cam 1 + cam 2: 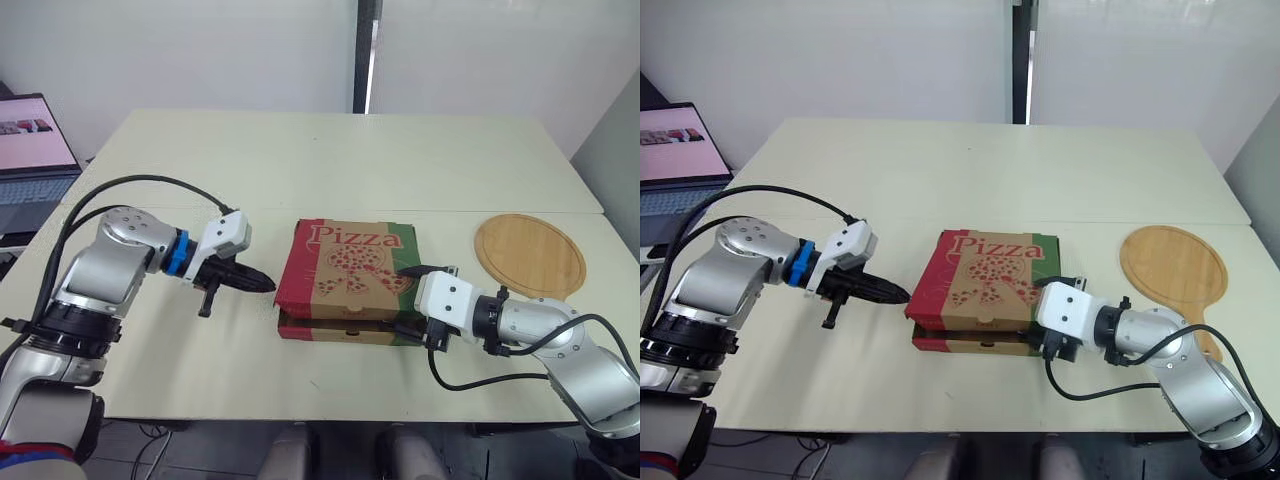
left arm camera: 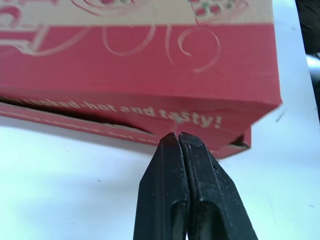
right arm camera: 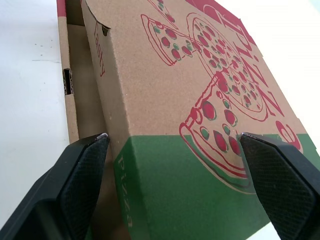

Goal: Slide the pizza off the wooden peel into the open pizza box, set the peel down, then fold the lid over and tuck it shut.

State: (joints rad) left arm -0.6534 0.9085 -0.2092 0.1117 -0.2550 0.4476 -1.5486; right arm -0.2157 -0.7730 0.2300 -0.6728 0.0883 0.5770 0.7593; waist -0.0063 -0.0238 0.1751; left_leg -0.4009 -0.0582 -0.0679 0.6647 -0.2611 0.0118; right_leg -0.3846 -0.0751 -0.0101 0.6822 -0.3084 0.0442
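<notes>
where the left pincer (image 2: 178, 137) meets the pizza box (image 1: 330, 330), its two black fingers are pressed tight together with nothing between them. the tips touch the red side flap of the lid (image 1: 350, 262), just under the white lettering. the lid lies folded over the base but rides high: a dark gap shows beside the tips, and the flap is not tucked in on that side. on the far side of the box the right pincer (image 3: 172, 136) stands wide apart, one finger beside the brown side wall, the other over the printed top, with the lid's green corner between them (whether the pads touch the card is unclear). it grips nothing. the pizza is hidden under the lid. the wooden peel (image 1: 530, 255) lies flat on the table (image 1: 350, 160), beyond and outboard of the right pincer, well apart from the box. an open laptop (image 1: 35, 160) sits far out past the left pincer's arm.
</notes>
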